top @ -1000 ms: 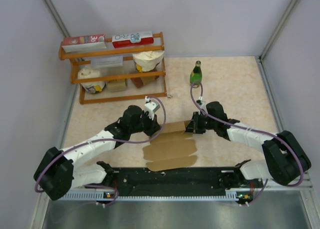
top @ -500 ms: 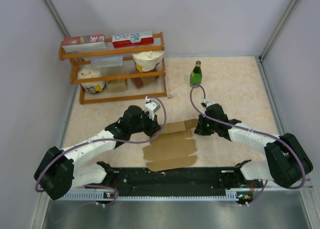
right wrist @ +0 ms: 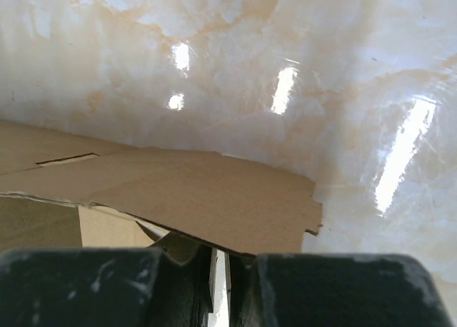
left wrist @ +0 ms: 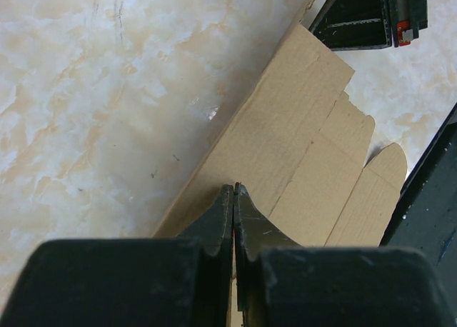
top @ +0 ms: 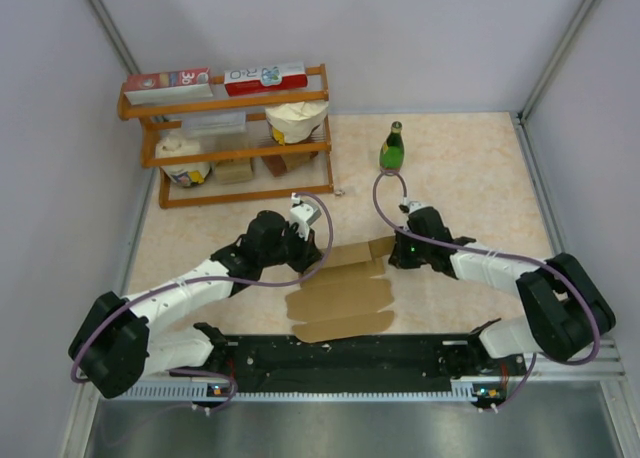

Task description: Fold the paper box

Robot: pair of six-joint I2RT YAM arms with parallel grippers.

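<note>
paper box is a flat sheet, lying unfolded at the middle of the tabletop, close to the near edge. left fingers are closed tight together with their tips above the sheet's far left edge. nothing shows between them, so this looks like hovering over the sheet, not a grip. right fingers are at the far right flap, with only a thin slit between them. the flap's edge is raised off the tabletop and crosses just over the tips; cannot tell whether they pinch it or only sit under it. step in hand, as i read it: the first fold, raising the far right flap along its crease. next move calls for lifting and turning that flap inward without dragging the sheet.
</note>
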